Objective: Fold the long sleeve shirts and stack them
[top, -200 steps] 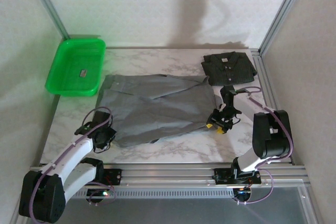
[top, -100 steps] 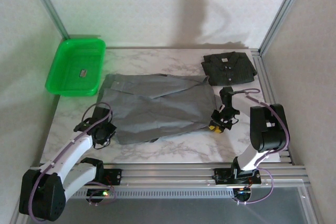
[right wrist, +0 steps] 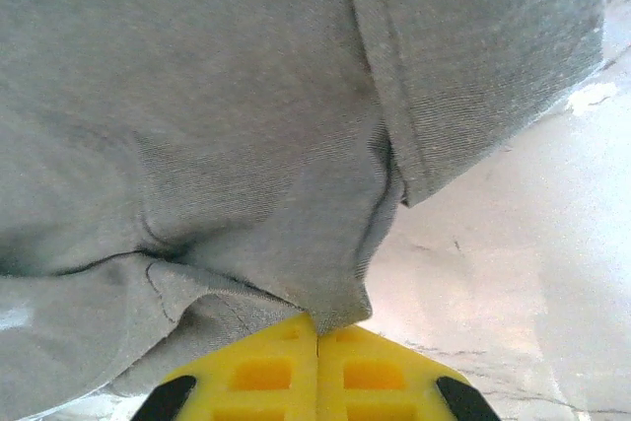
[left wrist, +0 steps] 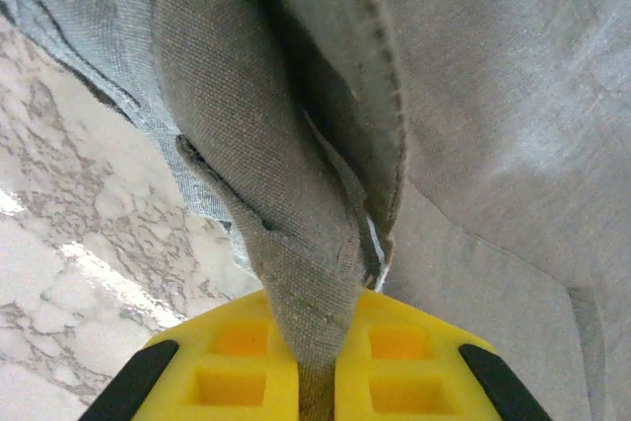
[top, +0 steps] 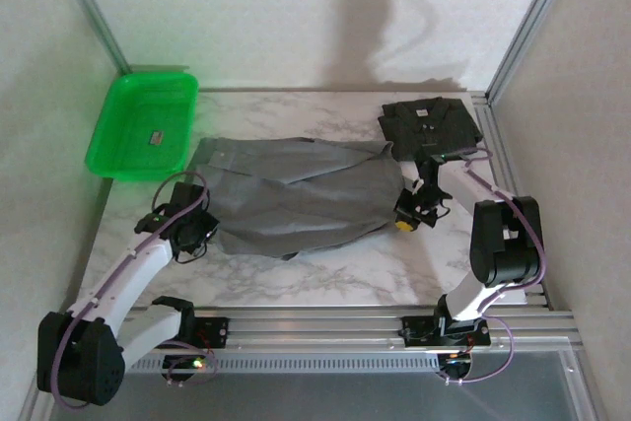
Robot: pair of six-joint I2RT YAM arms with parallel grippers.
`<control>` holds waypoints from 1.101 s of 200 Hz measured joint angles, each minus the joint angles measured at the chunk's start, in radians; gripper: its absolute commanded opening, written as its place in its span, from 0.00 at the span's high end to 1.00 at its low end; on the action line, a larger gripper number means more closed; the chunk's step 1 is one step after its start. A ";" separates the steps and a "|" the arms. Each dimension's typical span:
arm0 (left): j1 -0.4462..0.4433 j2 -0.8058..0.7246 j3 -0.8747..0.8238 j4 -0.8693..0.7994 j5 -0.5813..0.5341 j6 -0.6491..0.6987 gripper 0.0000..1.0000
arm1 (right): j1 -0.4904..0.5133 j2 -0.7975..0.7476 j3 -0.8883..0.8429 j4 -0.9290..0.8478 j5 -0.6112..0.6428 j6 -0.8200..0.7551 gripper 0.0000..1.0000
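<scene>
- The grey shirt [top: 296,199] lies spread across the middle of the marble table [top: 345,278]. Its collar end points toward the far left, and folds and creases run across the cloth.
- Its near-left corner is bunched and raised off the table. In the left wrist view a thick fold of hemmed grey cloth hangs down into the tool.
- The left gripper [top: 202,234] is at that near-left corner. Its yellow pads [left wrist: 237,362] are pressed together on the fold, and the cloth runs straight down between them.
- The shirt's right edge, near its front corner, is likewise gathered. In the right wrist view the cloth draws down to a point where it meets the tool, and a hemmed flap hangs to the right of it over bare marble.
- The right gripper [top: 406,219] pinches that point. Its yellow pads [right wrist: 256,377] are closed flat against each other, with only the tip of grey cloth between them.
- The two grippers sit at opposite sides of the shirt's near half, and the cloth sags between them.
- The charcoal shirt [top: 429,125] lies folded at the far right of the table with its collar and buttons facing up. It is just beyond the right arm and close to the grey shirt's far-right corner.
- A green tray [top: 123,120] sits at the far left corner, just beside the grey shirt's collar end.
</scene>
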 measured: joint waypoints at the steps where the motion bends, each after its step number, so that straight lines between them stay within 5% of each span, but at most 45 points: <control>1: 0.000 0.002 0.000 0.000 0.000 0.000 1.00 | 0.000 0.000 0.002 0.000 0.000 0.000 1.00; 220: 0.126 0.369 0.248 0.053 0.130 0.198 1.00 | -0.029 0.310 0.354 -0.111 -0.010 -0.075 1.00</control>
